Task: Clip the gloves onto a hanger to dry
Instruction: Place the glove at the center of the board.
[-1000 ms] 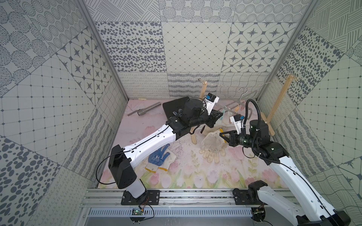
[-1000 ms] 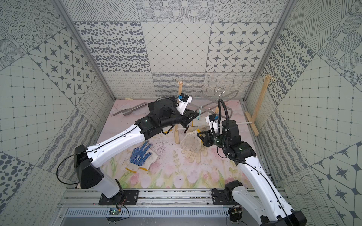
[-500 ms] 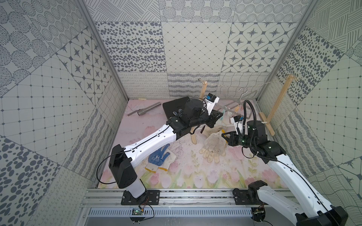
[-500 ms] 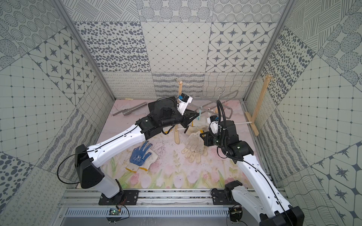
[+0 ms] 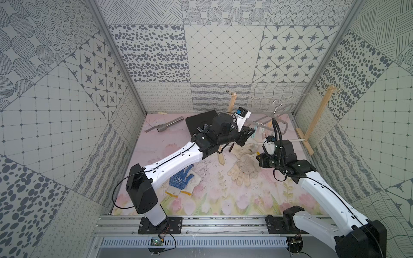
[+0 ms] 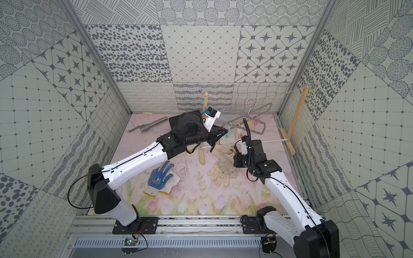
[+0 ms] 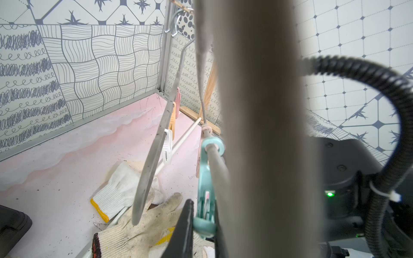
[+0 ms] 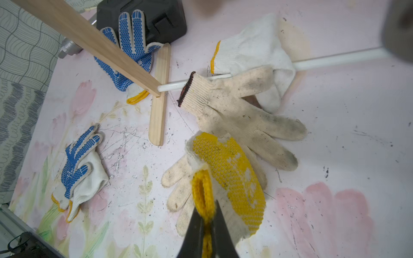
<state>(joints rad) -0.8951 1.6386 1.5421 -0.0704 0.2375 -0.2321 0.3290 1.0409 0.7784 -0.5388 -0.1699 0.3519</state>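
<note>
Pinching the yellow cuff of the cream work glove with the yellow-dotted palm (image 8: 225, 165), the right hand (image 8: 206, 210) has its jaws pressed together on the knitted edge. The cuff is lifted, and the rest of that glove sags onto the heap beneath it.

In that heap a dirty cream glove with a dark red cuff (image 8: 241, 116) lies across a thin white rod (image 8: 335, 59). A cleaner white glove with a yellow-edged cuff (image 8: 252, 49) lies just beside it, touching it.

The left hand (image 7: 203, 207) is clamped on a small teal clothes peg (image 7: 205, 178) that hangs from the long flat grey hanger (image 7: 154, 152). The hanger is off the pink flowered tabletop (image 5: 223, 201), near the back right corner, with its thin metal hook (image 7: 176, 22) up by the string. White, orange and pink pegs sit further along its other bar.

Well apart from the heap, a blue-dotted glove (image 5: 181, 178) lies flat near the left arm. A second blue-dotted glove (image 8: 131, 44) rests against a black case (image 8: 156, 17) behind the flat wooden foot of a post (image 8: 159, 96)
</note>
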